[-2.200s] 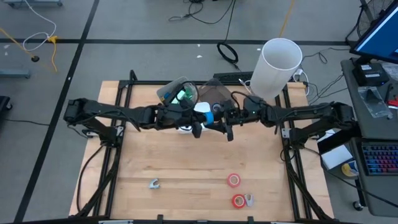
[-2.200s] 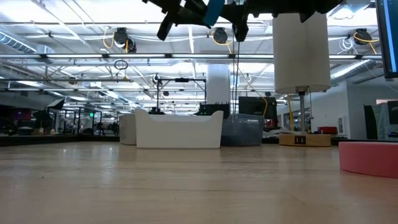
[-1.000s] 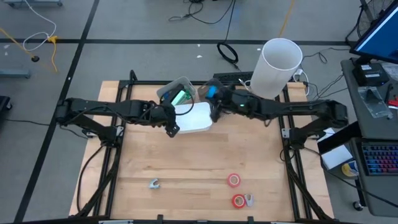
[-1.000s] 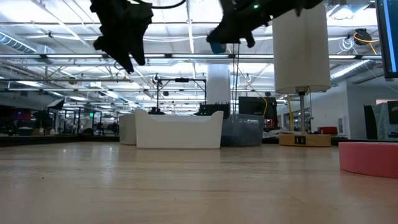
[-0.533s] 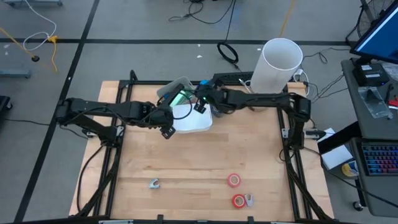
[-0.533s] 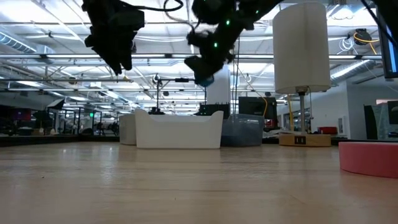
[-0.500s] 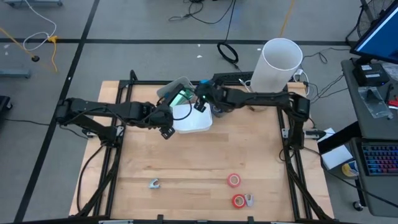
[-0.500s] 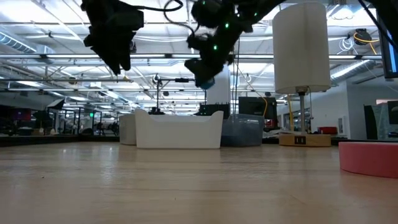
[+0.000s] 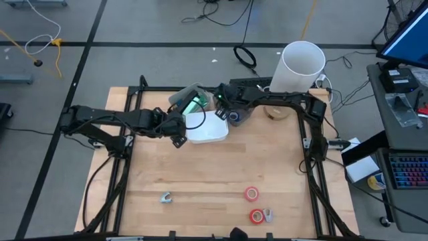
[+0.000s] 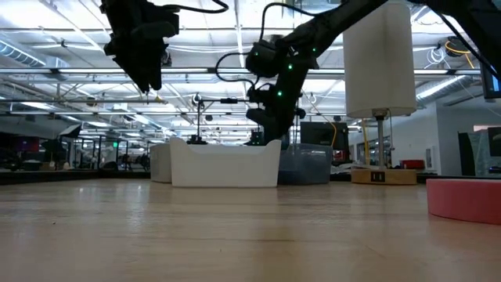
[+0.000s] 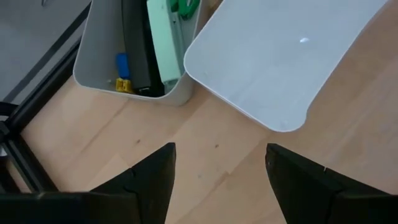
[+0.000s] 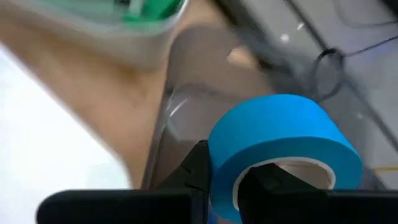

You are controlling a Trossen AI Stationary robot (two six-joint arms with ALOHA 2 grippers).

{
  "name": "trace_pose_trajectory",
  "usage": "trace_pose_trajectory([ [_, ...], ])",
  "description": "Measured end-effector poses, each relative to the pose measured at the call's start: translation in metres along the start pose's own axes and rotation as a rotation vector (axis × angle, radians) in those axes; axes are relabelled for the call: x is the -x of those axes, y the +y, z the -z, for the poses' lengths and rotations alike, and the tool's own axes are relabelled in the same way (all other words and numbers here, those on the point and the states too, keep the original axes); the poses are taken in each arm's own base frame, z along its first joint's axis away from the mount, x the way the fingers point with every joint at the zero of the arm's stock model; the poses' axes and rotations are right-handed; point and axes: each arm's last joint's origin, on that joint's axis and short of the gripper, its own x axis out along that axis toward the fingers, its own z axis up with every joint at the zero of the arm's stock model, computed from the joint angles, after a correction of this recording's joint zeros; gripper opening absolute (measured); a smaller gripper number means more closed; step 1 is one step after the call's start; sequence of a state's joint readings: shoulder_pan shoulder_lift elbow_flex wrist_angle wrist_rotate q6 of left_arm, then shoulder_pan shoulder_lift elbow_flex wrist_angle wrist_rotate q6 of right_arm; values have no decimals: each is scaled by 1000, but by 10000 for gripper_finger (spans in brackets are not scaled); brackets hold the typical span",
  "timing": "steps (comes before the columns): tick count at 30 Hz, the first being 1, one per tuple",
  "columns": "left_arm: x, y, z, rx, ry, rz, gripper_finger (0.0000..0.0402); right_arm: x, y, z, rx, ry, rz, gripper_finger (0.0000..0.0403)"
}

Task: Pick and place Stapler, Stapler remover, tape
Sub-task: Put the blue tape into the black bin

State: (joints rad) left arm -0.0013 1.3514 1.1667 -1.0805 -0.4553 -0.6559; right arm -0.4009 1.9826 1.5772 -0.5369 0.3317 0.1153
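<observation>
near the front edge of the table (image 9: 200, 174) lie two red tape rolls (image 9: 251, 194) (image 9: 256, 216), a small metal piece (image 9: 268, 215) touching the nearer one, and another metal piece (image 9: 166, 197) well to their left. farther back, the left gripper (image 11: 217, 177) hangs open above the wood, just beside the white tray (image 9: 208, 128) and the grey bin (image 11: 134, 68). the right gripper (image 12: 227, 186) is clamped on a blue tape roll (image 12: 286, 149), held over the clear bin (image 12: 186, 106) behind the tray. a white cylinder (image 9: 299, 72) stands at the far right.
</observation>
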Motion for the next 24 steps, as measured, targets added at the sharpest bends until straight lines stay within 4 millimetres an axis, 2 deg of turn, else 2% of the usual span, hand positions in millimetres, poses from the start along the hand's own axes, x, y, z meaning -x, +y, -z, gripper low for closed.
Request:
trace_pose_trajectory([
  [7, 0, 0, 0, -3, -1, -1, 248, -1, -4, 0, -14, 9, -16, 36],
  [13, 0, 0, -1, 1, -8, 5, 248, -8, -11, 6, -115, 73, -149, 36],
  [24, 0, -1, -2, -6, -18, 15, 248, -10, -11, 11, -126, 89, -118, 38],
])
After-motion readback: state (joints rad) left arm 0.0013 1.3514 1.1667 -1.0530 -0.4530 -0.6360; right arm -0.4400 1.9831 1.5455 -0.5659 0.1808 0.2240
